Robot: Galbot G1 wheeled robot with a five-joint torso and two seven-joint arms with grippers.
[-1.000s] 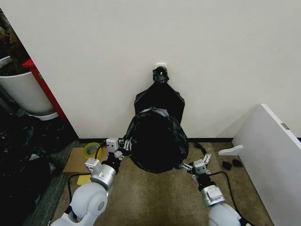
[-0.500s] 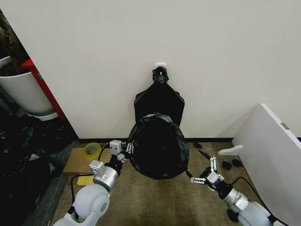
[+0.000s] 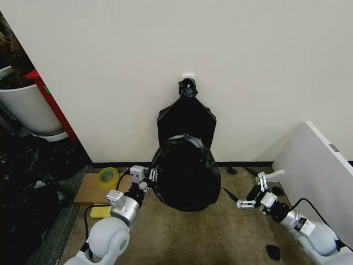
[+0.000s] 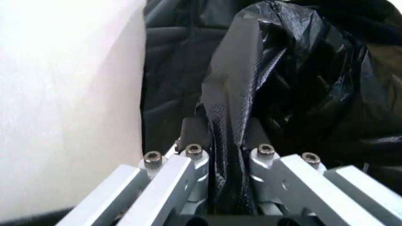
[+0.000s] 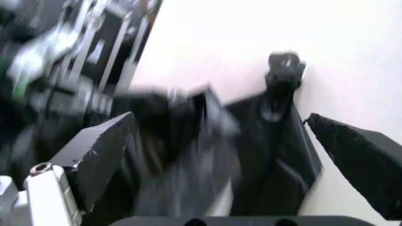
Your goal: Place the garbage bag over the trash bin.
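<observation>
Head view: garbage bag [image 3: 186, 172] draped over trash bin, against wall [image 3: 220, 66]. Left gripper [image 3: 144, 178] pinched tight on bag's near-left edge. Right gripper [image 3: 249, 194] wide open, empty, off to bag's right. Could slip crooked if tugged from one side.

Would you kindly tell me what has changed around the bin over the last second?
The right tool swung away from the garbage bag to the robot's right, fingers open and empty. The left tool stayed clamped on the bag's edge at the bin's left side. The knotted bag on the wall did not move.
</observation>
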